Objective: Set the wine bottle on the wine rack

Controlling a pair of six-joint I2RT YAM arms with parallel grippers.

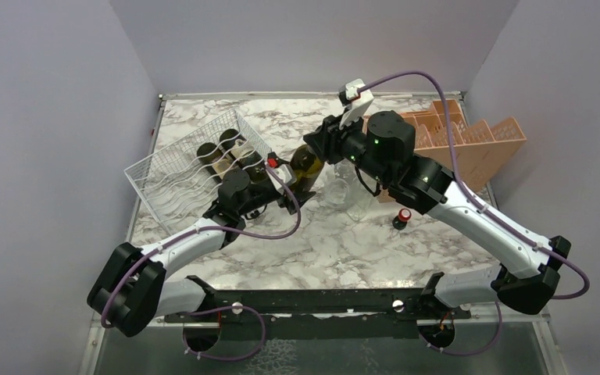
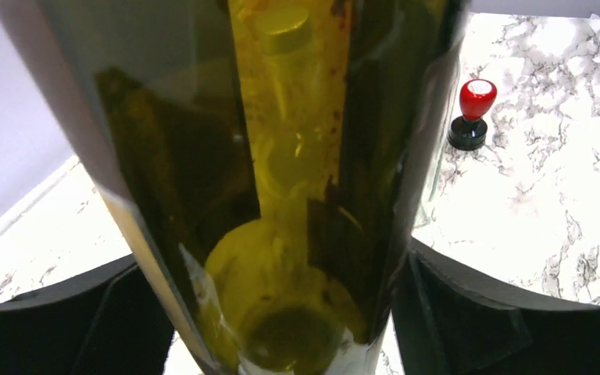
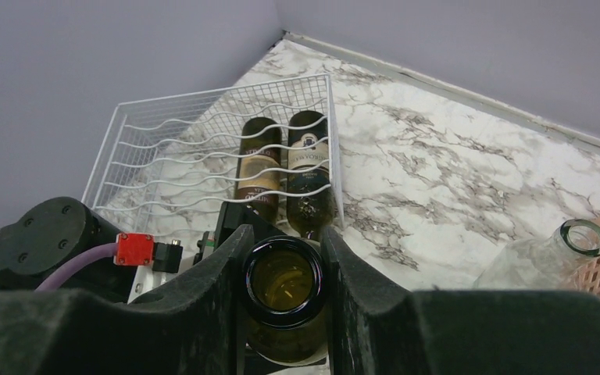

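Held in the white thin-wire rack (image 1: pixel 164 183) at ten o'clock: two dark labelled bottles (image 3: pixel 259 168), side by side. Clamped at the neck by the right gripper (image 3: pixel 285 254): one olive-green glass wine bottle (image 1: pixel 306 162), at the rack's three o'clock. Straddled widely by the left gripper (image 2: pixel 269 262); contact unclear.

Olive-green glass of the wine bottle (image 3: pixel 284 291) is gleaming smooth and glossy against the matt black plastic fingers (image 3: pixel 219 273) of the right gripper (image 3: pixel 283 244); thin white-coated wire is forming the wine rack (image 3: pixel 172 156), while the smooth marble-patterned counter (image 3: pixel 437 180) is shining near a matt orange plastic crate (image 1: pixel 476 141)
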